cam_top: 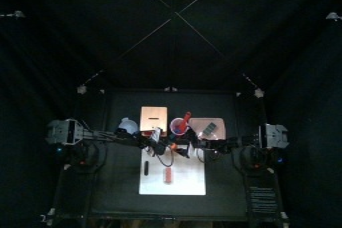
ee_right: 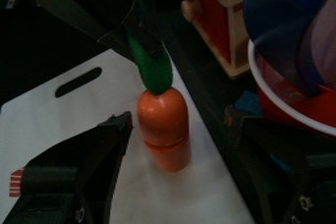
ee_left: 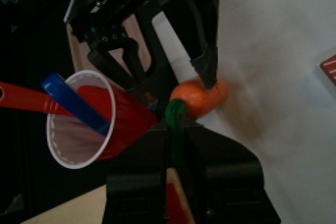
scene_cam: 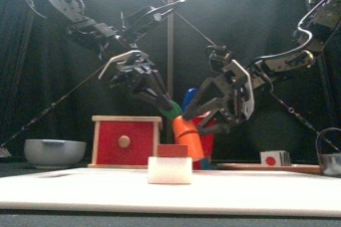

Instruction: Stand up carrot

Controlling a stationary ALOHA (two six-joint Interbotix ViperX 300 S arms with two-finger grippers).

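No readable text, labels, brands or numbers on anything in view.

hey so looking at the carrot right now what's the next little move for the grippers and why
Probably close the right gripper on the carrot, then open the left gripper. The carrot hangs in the air above the white mat, pinched only at its green top, while the right gripper is open around it.
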